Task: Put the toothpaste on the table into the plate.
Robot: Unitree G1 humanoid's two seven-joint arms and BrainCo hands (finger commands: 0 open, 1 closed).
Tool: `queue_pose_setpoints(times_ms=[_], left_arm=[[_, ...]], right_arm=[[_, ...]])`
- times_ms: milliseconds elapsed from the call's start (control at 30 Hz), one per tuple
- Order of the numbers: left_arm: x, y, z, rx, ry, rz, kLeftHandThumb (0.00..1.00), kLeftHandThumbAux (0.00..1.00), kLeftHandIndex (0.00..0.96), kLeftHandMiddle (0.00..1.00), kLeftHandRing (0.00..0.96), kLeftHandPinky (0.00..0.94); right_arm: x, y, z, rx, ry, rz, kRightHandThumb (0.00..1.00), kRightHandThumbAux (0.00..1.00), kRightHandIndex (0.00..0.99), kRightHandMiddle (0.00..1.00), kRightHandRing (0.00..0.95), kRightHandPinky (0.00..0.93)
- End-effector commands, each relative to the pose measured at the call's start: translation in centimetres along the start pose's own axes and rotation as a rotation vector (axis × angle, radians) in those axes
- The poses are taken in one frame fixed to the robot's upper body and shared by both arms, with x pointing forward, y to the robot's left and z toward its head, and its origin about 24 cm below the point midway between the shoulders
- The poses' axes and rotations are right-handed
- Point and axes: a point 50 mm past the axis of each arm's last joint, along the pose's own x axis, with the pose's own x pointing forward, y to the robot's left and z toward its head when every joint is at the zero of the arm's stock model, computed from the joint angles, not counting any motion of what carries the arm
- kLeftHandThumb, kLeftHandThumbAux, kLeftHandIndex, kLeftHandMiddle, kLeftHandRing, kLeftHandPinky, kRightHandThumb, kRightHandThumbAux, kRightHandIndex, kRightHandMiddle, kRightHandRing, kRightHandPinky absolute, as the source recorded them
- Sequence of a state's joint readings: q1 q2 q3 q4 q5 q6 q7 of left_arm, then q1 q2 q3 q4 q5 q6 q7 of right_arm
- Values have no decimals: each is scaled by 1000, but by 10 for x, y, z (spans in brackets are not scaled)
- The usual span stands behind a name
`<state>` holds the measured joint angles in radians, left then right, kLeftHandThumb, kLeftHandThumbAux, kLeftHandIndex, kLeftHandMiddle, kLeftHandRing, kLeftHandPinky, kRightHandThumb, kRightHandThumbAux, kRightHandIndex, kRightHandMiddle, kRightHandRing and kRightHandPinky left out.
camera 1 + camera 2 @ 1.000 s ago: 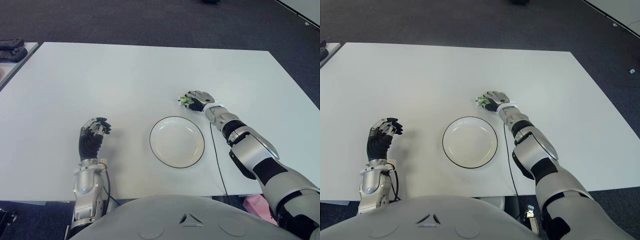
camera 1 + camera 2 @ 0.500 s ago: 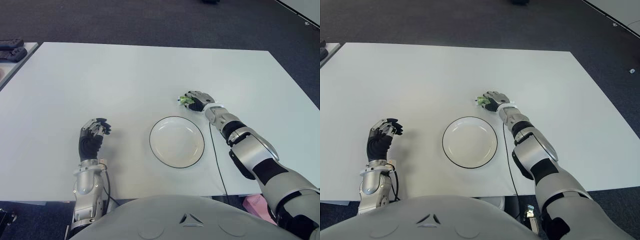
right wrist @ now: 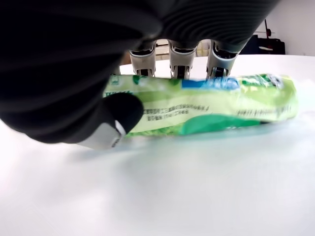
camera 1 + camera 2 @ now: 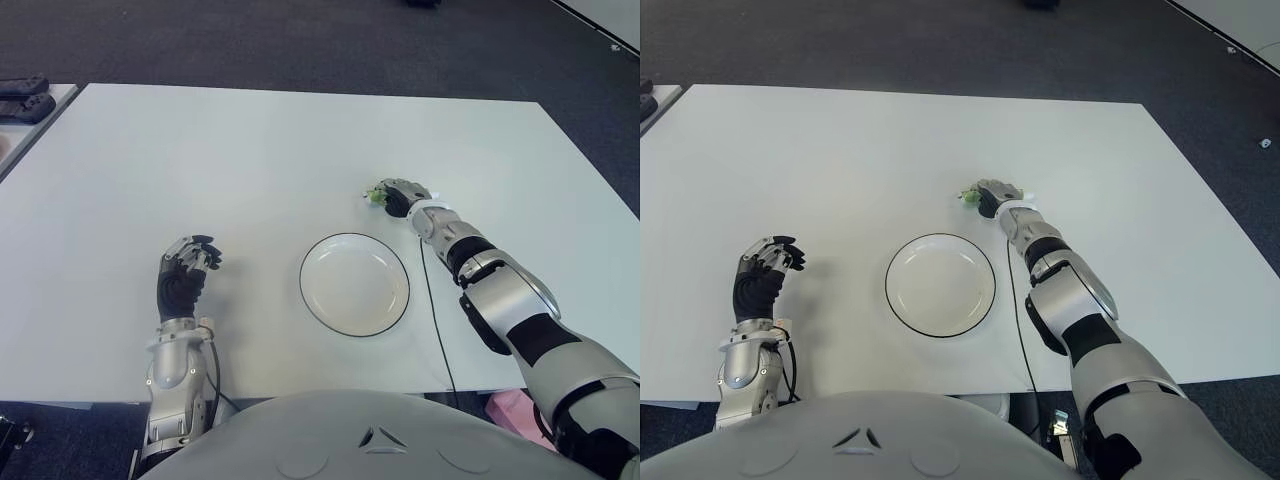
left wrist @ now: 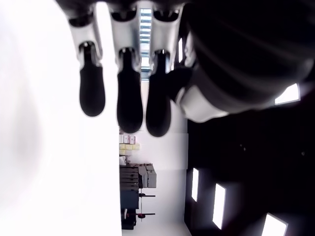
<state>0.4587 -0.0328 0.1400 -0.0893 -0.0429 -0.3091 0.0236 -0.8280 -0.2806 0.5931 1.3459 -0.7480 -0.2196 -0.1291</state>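
A moment before, your right hand (image 4: 400, 195) lay flat over the toothpaste (image 3: 206, 104), just above the plate (image 4: 354, 283) near the middle of the frame. Then the hand turned and drew in a little, up and to the right. The fingers (image 3: 180, 63) were closing behind the tube and the thumb was at its front, but the hand was not yet gripping the toothpaste. That meant you very nearly had the grab. I think the next job was to lift it and carry it down to the plate.

The toothpaste was between your right hand's fingers and thumb, low on the white tabletop (image 4: 250, 150). In the right wrist view it looked to be touching the tabletop, or just above it. I could not tell which. It was not in the plate yet.

The tube was long and soft looking, light green with a blue band and small print on it. One end poked out past the fingers. It may bend or slip if you squeeze only one end.

Your left hand (image 4: 185, 272) showed at the lower left of the frame, to the left of the plate. Its fingers were curled and it held nothing.

The plate was white with a dark rim.
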Motion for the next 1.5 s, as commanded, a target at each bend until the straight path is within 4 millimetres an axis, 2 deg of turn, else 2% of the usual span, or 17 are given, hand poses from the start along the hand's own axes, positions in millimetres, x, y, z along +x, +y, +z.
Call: queue_pose_setpoints(times_ms=[33, 367, 533, 600, 833, 1000, 1200, 1333, 1500], left_arm=[[0, -1, -2, 3, 22, 20, 704, 721, 437, 563, 570, 542], [2, -2, -2, -7, 15, 8, 702, 721, 437, 561, 566, 528], [2, -2, -2, -3, 14, 4, 703, 721, 437, 566, 573, 539], [3, -2, -2, 0, 15, 5, 703, 721, 437, 568, 575, 540], [3, -2, -2, 3, 18, 6, 703, 722, 437, 558, 565, 534], [3, -2, -1, -8, 11, 4, 704, 722, 436, 546, 557, 528], [4, -3, -1, -8, 6, -1, 704, 721, 436, 547, 561, 529], [4, -4, -1, -9, 2, -3, 703, 722, 437, 552, 565, 536], [5, -4, -1, -7, 7, -4, 703, 722, 437, 555, 566, 539]], right_arm=[[-10, 37, -10, -18, 33, 120, 845, 676, 393, 549, 772, 756], [-8, 28, -9, 25, 34, 41, 846, 679, 400, 540, 808, 818], [-7, 25, -9, 44, 37, 14, 846, 680, 399, 537, 816, 827], [-6, 17, -9, 55, 32, -16, 846, 680, 399, 536, 816, 818], [-6, 18, -7, 60, 23, -53, 846, 680, 399, 536, 814, 818], [0, -5, 9, 112, -43, -141, 846, 681, 398, 537, 823, 822], [-1, -11, 9, 137, -82, -196, 845, 681, 397, 539, 832, 834], [-4, -29, 14, 136, -190, -287, 845, 681, 397, 541, 841, 831], [-9, -34, 21, 147, -298, -339, 845, 681, 397, 541, 846, 836]])
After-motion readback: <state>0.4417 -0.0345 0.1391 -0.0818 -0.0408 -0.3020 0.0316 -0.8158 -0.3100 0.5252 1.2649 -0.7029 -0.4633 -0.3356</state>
